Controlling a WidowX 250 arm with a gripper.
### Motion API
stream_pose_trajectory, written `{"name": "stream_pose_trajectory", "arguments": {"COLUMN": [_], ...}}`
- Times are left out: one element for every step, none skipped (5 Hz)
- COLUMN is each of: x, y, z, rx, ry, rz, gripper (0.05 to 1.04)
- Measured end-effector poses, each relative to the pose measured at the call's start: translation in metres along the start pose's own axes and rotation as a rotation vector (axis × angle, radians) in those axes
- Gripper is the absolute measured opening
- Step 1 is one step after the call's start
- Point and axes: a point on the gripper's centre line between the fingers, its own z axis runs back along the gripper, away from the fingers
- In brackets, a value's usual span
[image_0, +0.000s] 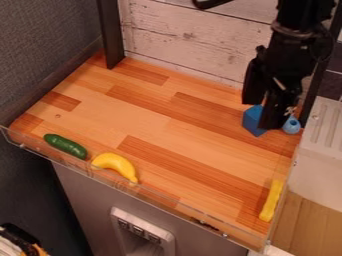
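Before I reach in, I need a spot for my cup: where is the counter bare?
Widest between the banana and plank wall; also between banana and yellow stick. Crowded around the hand, blue block and light-blue piece.

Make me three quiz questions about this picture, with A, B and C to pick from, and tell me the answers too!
1. What is closest to the banana?
A) yellow stick
B) cucumber
C) black hand

2. What colour is the block by the hand?
A) blue
B) red
C) orange

3. How is the cucumber?
A) sliced up
B) standing on its end
C) whole, lying down

Answers:
1. B: it sits just beside the banana at the front edge.
2. A: its sides show blue.
3. C: it lies in one piece on the wood.
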Motion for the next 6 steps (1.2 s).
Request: {"name": "stream_pose_trajectory", "arguments": {"x": [0.013, 0.024, 0.025, 0.028, 0.030, 0.035], "y": [0.007, 0.014, 0.014, 0.015, 0.018, 0.022], "z": [-0.001, -0.001, -0.004, -0.006, -0.015, -0.022], "rx": [-0.015, -0.020, -0.026, -0.021, -0.013, 0.002], "ry": [0.008, 0.011, 0.016, 0.003, 0.003, -0.014], "rz": [0.119, 0.258, 0.353, 0.380, 0.328, 0.222], "gripper": [0.999, 0.999, 0.999, 0.999, 0.999, 0.999]}}
